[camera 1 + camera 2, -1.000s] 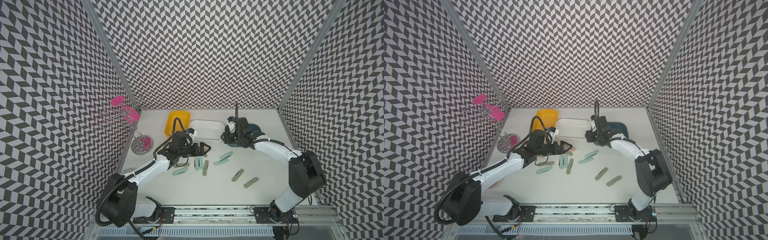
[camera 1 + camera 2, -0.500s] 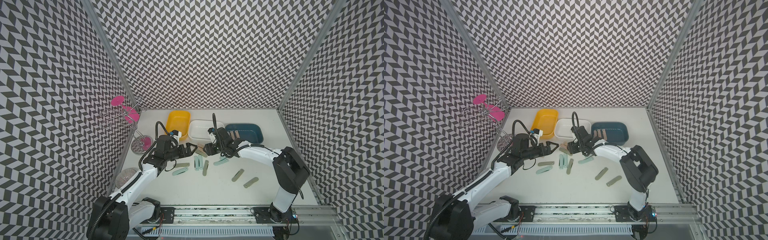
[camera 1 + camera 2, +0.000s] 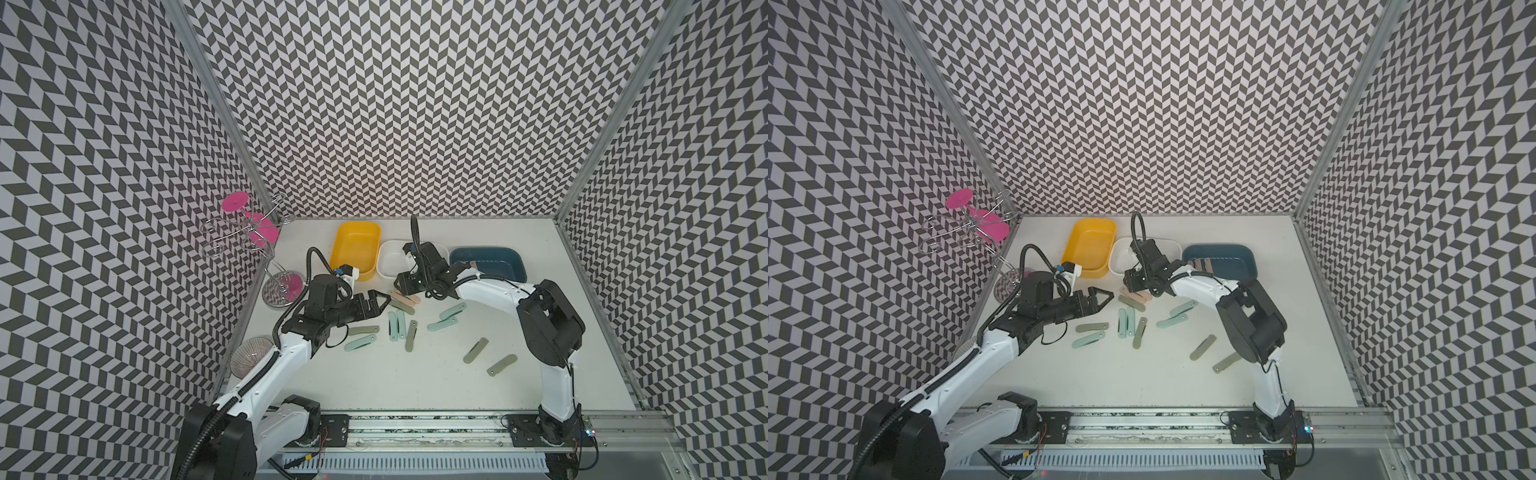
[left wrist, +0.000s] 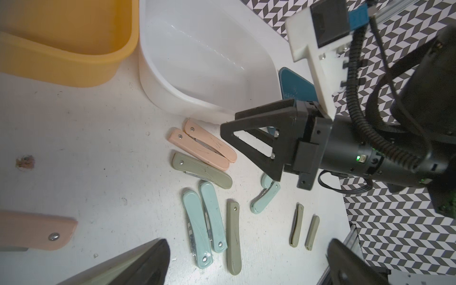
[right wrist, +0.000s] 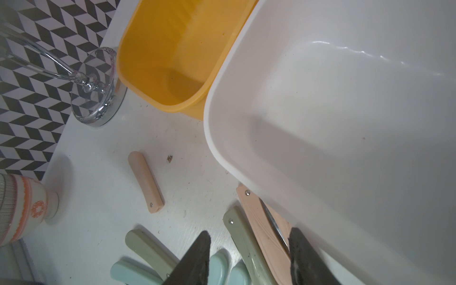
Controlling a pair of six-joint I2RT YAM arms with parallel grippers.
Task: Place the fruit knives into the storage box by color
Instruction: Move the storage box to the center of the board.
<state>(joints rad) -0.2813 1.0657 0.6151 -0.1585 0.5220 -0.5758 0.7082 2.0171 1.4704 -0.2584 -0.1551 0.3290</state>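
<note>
Swung my right gripper [image 5: 249, 232] over from the blue box [image 3: 1225, 253] since a second ago. It's now right at the front rim of the white box [image 3: 388, 259], fingers partway apart around a peach knife [image 5: 261, 214] and not pinching it yet, far as I can see. My left gripper [image 3: 1105, 297] hangs wide open and empty, just out from that box. A few knives already lie in the blue box, while the yellow box [image 3: 1090, 245] and the white one are bare. Roughly a dozen fruit knives [image 4: 204, 222] still sit on the table in front, so I'd say I'm barely started.
</note>
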